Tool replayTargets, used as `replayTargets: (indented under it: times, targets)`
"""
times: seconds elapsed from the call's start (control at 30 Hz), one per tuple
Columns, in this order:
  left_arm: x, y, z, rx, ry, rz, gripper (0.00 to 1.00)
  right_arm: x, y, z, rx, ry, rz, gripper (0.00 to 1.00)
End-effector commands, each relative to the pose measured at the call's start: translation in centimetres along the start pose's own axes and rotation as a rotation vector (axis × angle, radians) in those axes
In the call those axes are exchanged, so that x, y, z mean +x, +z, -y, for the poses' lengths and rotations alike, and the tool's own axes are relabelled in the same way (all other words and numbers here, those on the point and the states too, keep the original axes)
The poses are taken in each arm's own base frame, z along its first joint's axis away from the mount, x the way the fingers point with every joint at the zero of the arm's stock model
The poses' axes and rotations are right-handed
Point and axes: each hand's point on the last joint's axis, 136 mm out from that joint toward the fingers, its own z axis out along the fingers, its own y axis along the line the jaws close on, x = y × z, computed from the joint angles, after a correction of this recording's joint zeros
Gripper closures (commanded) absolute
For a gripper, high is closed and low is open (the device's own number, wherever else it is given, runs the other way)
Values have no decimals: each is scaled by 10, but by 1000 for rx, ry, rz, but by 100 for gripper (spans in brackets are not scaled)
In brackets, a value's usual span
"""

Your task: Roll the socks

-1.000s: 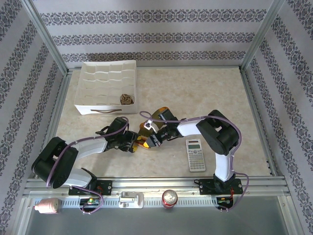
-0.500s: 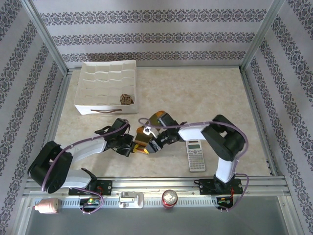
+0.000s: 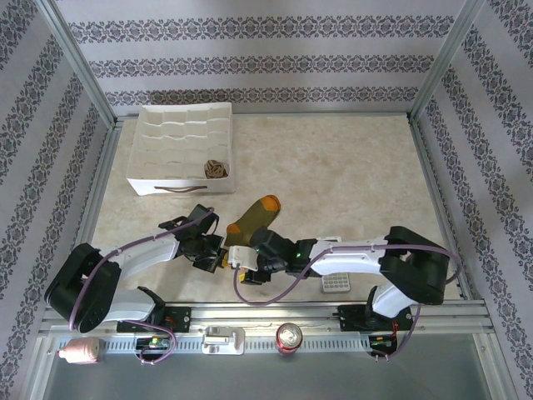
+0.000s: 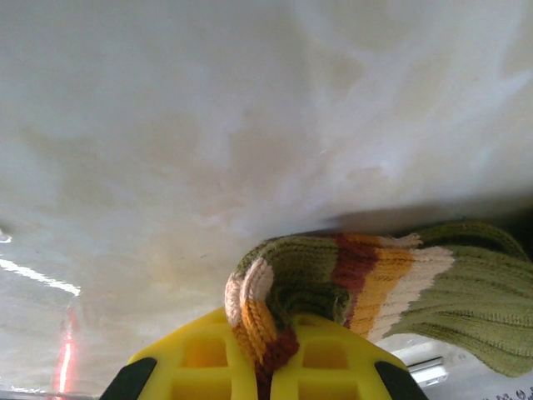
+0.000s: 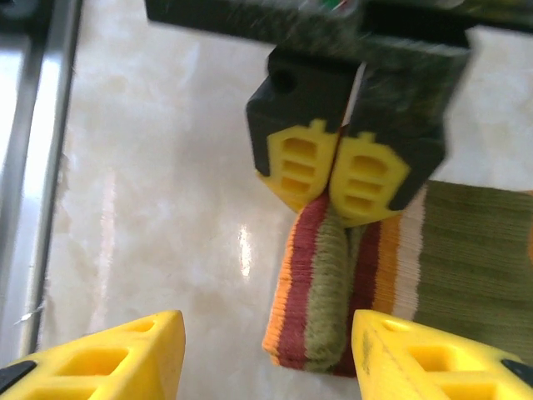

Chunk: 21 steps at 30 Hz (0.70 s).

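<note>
From above, the olive-green knitted sock with orange toe (image 3: 250, 219) lies centrally, toward the near side. Left wrist: the left gripper (image 4: 265, 367) is clamped on its striped cuff (image 4: 366, 267). Right wrist: the right gripper (image 5: 262, 358) stands with jaws apart (holding nothing). Soft, light and floppy, I judge; best pinched at the folded cuff.

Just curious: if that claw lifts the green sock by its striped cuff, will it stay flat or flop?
Probably flop: the olive sock is soft knit, its cuff already bunched where the left gripper pinches it. Likely light, being thin fabric. The ribbed knit probably won't slip from the shut jaws.
</note>
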Motion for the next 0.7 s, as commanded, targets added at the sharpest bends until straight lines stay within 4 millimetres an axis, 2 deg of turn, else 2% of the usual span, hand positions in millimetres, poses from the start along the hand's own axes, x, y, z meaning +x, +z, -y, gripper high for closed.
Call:
replayTargets:
  times: [0.0, 0.2, 0.47, 0.6, 0.67]
  targets:
    - [-18, 3, -30, -120, -108, 66, 100, -8, 10, 24, 120, -24, -19, 47]
    - [-19, 2, -28, -113, -102, 64, 100, -13, 20, 26, 84, 10, -26, 53]
    - [-17, 4, -23, -99, -94, 55, 100, 1, 26, 24, 27, 113, -49, 70]
    - [-17, 4, -21, -93, -91, 53, 100, 5, 27, 30, 23, 155, -56, 73]
    - [-17, 4, -20, -90, -87, 50, 100, 5, 27, 31, 19, 165, -54, 78]
